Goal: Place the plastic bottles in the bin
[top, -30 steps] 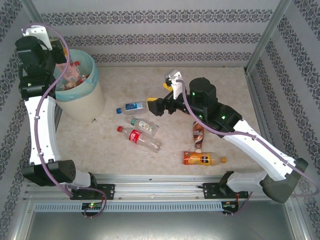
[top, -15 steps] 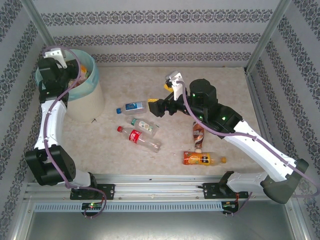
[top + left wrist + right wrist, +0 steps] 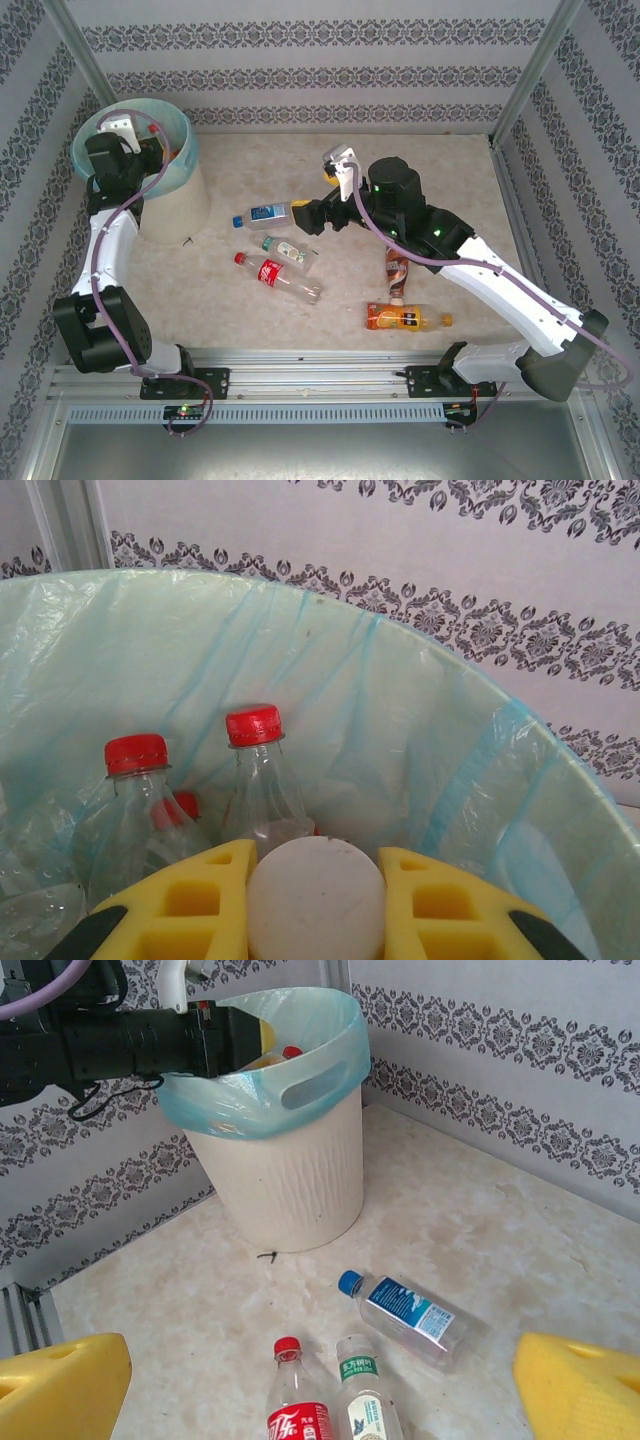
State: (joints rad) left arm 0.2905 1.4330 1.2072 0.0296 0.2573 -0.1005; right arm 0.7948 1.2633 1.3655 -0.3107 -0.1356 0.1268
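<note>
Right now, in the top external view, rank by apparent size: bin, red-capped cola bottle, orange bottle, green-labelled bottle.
1. bin, largest by far.
2. red-capped cola bottle and orange bottle: they look alike, so not ranked.
3. green-labelled bottle, smallest.

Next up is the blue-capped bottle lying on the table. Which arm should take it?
Right. Its gripper is open and hovers right beside the blue-capped bottle, while the left gripper is down in the bin, closed on a white round object.
</note>
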